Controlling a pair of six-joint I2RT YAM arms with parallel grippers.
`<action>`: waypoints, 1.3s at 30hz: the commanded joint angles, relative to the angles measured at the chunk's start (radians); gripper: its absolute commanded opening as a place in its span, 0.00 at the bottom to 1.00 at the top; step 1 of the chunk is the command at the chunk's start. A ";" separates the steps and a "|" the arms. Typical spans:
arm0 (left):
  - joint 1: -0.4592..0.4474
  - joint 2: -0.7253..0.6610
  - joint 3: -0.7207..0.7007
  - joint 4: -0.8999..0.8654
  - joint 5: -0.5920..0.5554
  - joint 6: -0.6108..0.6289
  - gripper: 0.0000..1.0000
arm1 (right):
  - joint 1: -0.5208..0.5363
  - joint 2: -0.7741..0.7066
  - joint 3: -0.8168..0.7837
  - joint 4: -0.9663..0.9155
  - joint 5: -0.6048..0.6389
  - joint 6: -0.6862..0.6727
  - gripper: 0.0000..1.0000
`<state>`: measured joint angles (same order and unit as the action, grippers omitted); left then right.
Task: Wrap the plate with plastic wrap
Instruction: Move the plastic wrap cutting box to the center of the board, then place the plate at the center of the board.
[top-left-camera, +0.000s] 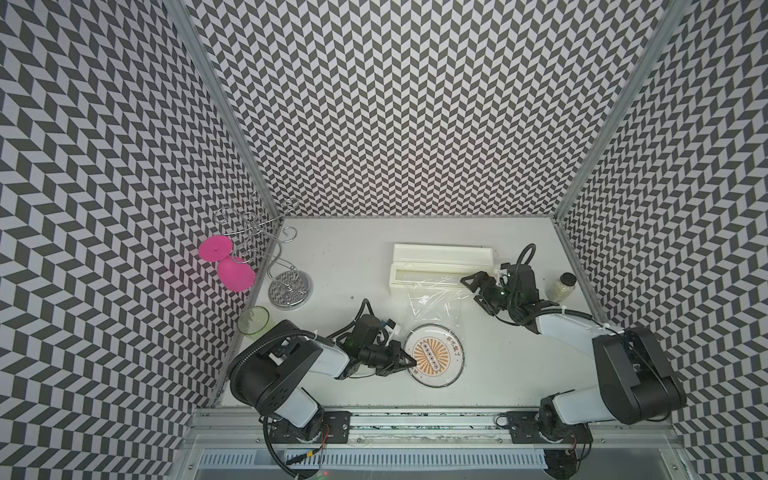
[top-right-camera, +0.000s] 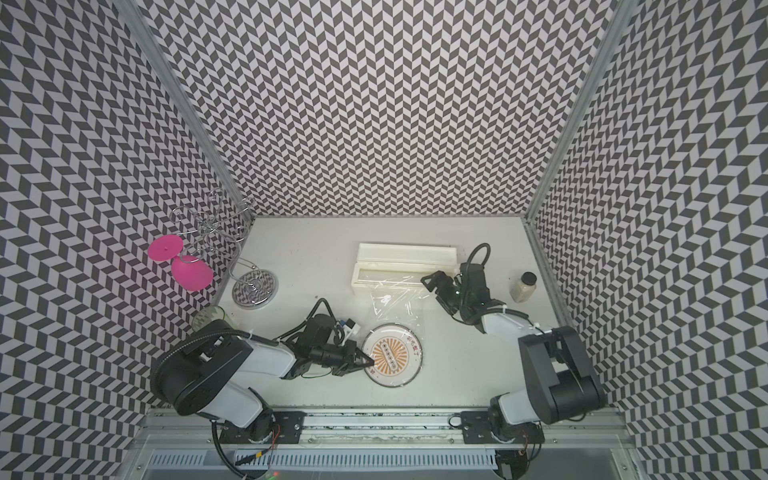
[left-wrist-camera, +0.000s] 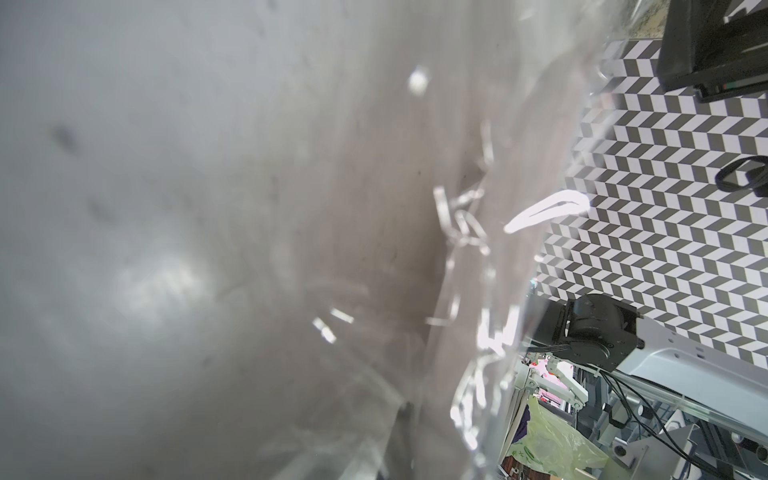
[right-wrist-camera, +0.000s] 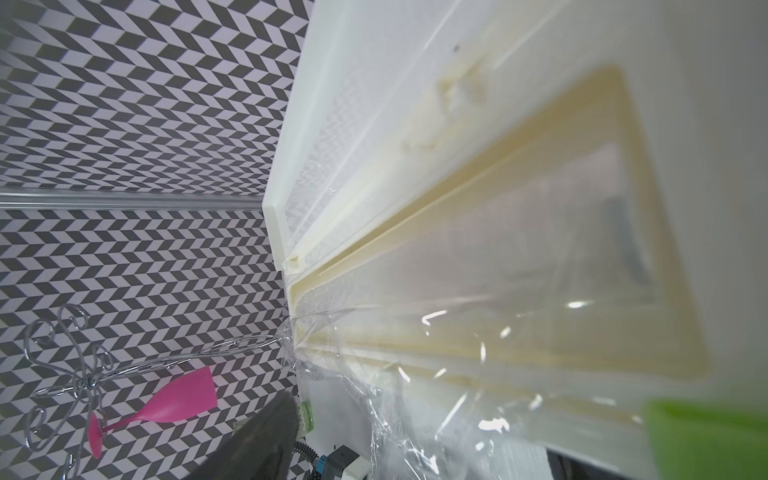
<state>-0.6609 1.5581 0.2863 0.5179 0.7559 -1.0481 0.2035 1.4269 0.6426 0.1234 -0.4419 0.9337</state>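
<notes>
while the left gripper (top-left-camera: 409, 361) sits low at the plate (top-left-camera: 441, 353), pinched together, the right gripper (top-left-camera: 478, 290) hovers spread wide by the plastic wrap (top-left-camera: 432, 301).

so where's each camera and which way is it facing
Top views: high above the front, looking down on the table; left arm and right arm show, left gripper shut at the plate, right gripper open by the dispenser box.
Left wrist: on its arm, close against the plastic wrap; right arm beyond.
Right wrist: on its arm, facing box and wrap.
All share the wrap.
</notes>
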 joint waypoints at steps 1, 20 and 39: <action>-0.012 0.021 0.009 0.018 -0.038 -0.020 0.00 | -0.058 -0.067 0.048 -0.118 0.036 -0.127 0.91; -0.038 -0.091 0.119 -0.374 -0.119 0.109 0.48 | -0.153 -0.074 0.189 -0.300 0.163 -0.288 0.89; -0.025 0.114 0.972 -1.136 -0.404 0.688 0.57 | -0.164 0.048 0.325 -0.468 0.197 -0.493 0.75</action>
<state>-0.6930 1.6684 1.3052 -0.4778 0.3099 -0.4179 0.0425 1.4815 0.9691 -0.3405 -0.2192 0.4706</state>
